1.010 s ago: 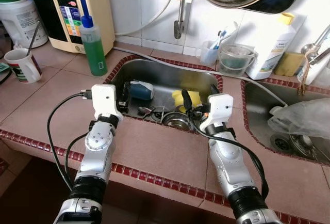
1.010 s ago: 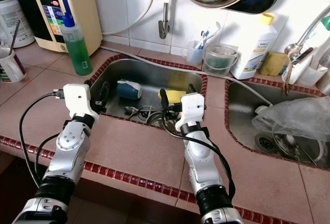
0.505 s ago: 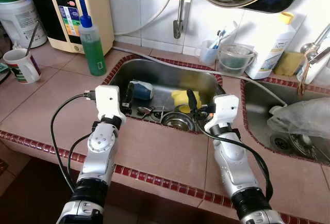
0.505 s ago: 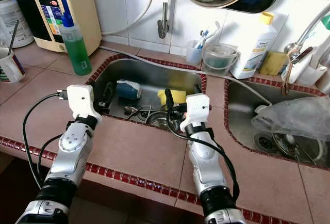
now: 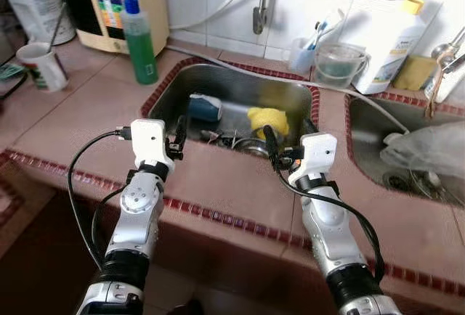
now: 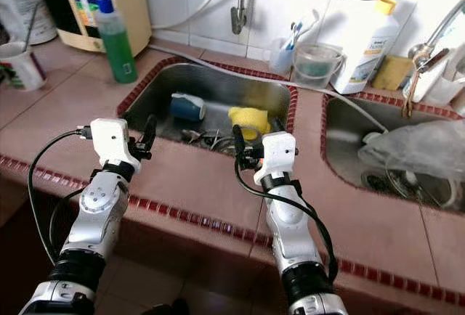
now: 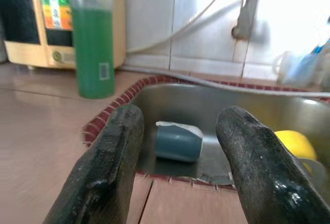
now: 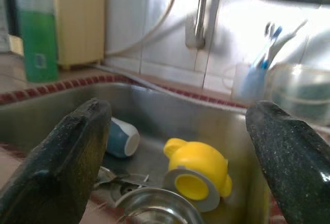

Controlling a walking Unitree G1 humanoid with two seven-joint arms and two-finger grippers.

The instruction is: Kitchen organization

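Head views look down on a pink tiled worktop [image 5: 87, 112] with a steel sink [image 5: 290, 101] set into it. Lying in the sink are a blue cup [image 5: 205, 107] on its side, a yellow cup [image 5: 267, 120] and a steel bowl [image 5: 251, 145] near the drain. The left tool [image 5: 178, 137] hovers over the sink's near-left rim, its fingers parted and holding nothing. The right tool [image 5: 285, 139] hangs over the near rim just before the yellow cup, fingers spread wide and empty. A green bottle [image 5: 139, 39] stands on the worktop behind the sink's left corner, and a mug [image 5: 43, 66] further left.

Left wrist view: between the two black fingers [image 7: 108, 167] lies the blue cup [image 7: 178, 141], its pale rim turned sideways.

Right wrist view: the yellow cup [image 8: 198, 175] lies tipped over, its grey-ringed mouth facing the camera, beside the bowl [image 8: 157, 208].
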